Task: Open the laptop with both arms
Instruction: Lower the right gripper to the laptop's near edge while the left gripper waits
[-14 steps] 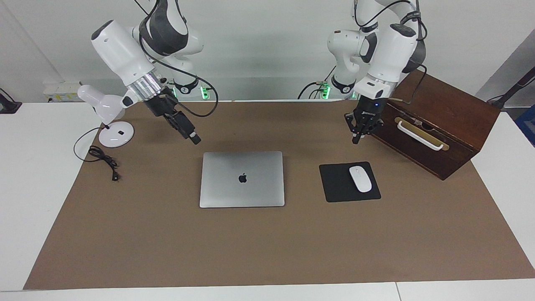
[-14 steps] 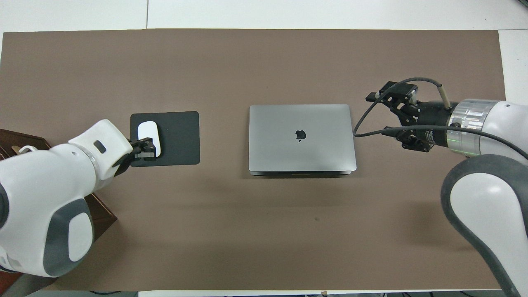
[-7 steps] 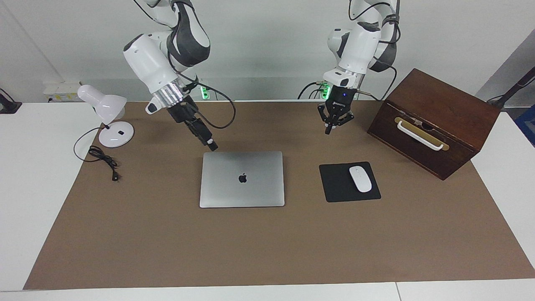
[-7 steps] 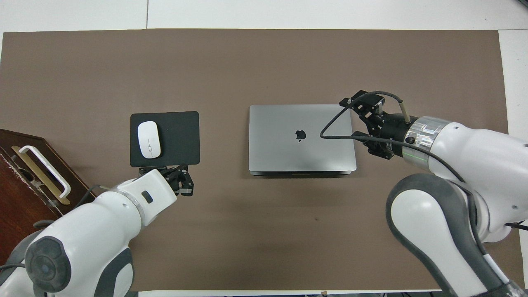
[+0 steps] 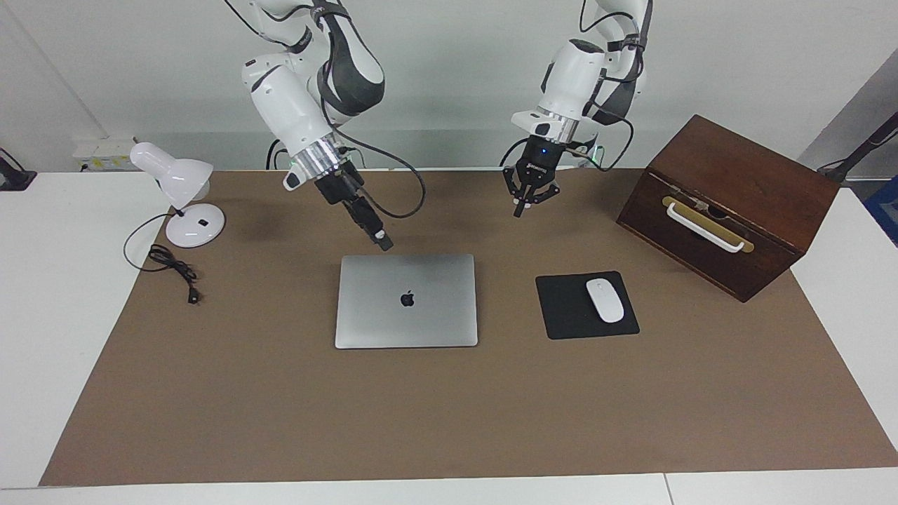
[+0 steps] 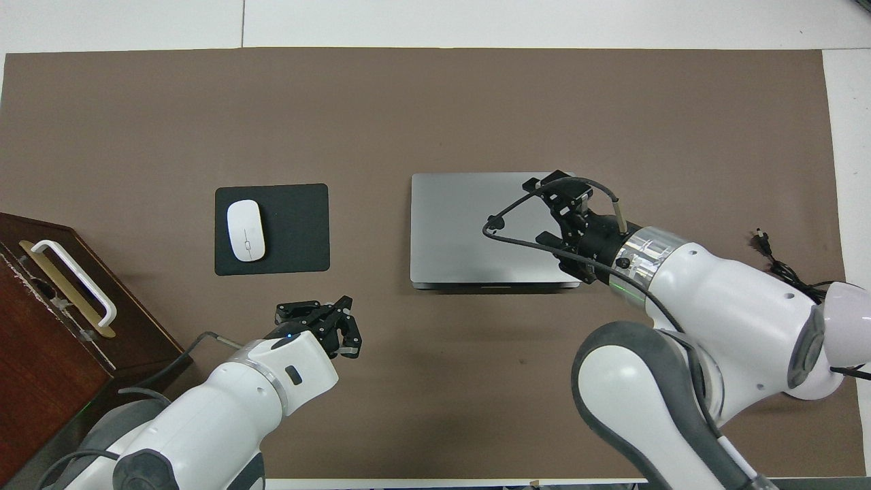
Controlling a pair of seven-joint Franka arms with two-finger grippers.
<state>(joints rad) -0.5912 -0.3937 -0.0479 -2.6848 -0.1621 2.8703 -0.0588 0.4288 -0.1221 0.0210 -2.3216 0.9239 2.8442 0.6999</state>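
Note:
The laptop [image 5: 407, 301] lies shut and flat on the brown mat, apple logo up; it also shows in the overhead view [image 6: 463, 231]. My right gripper [image 5: 383, 243] hangs tilted high above the laptop's lid, toward the right arm's end, and its fingers are wide open with nothing in them. In the overhead view it [image 6: 568, 228] covers that end of the lid. My left gripper [image 5: 518, 207] is up over bare mat between the laptop and the mouse pad, fingertips together and empty; it also shows in the overhead view [image 6: 318, 321].
A black mouse pad [image 5: 561, 308] with a white mouse [image 5: 605, 300] lies beside the laptop toward the left arm's end. A dark wooden box [image 5: 729, 203] with a white handle stands at that end. A white desk lamp [image 5: 179, 189] and its cable [image 5: 172, 270] are at the right arm's end.
Both arms have swung inward. The right gripper moved from beside the laptop to over its lid. The left gripper moved from over the mouse pad to over the bare mat near the laptop.

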